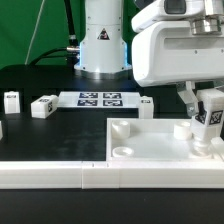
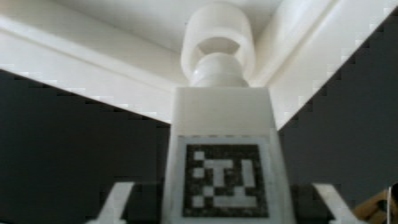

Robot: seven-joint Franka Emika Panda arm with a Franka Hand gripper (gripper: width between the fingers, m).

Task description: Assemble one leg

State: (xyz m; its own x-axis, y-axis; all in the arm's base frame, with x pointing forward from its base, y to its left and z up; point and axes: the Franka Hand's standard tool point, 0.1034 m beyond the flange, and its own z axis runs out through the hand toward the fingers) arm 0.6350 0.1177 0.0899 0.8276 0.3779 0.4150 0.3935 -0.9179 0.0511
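One leg [image 1: 207, 124] is clamped between the jaws of the gripper [image 1: 205, 112]. It stands upright over the corner of the large white panel [image 1: 150, 140] nearest the counter's edge on the exterior view's right. The leg is a small white block with squared sides and a black-and-white square tag on the face turned toward the exterior camera. In the wrist view the leg [image 2: 222, 120] narrows past its tag into a rounded, stepped peg that points at the panel [image 2: 89, 55], and the pale fingers [image 2: 118, 205] press against its two sides. I cannot tell whether the peg's tip touches the panel.

The counter [image 1: 30, 140] is black. The panel lies flat on it, with a round socket showing at its corner on the exterior view's left. A long white rail [image 1: 50, 175] runs along the counter's near edge, against the panel's front. The marker board [image 1: 100, 98] lies toward the far edge, just in front of the robot base [image 1: 103, 45]. Three loose tagged blocks sit at about the board's depth: two [image 1: 11, 100] [image 1: 43, 107] toward the left edge and one [image 1: 147, 105] beside the board. A green curtain [image 1: 30, 30] hangs behind the counter.
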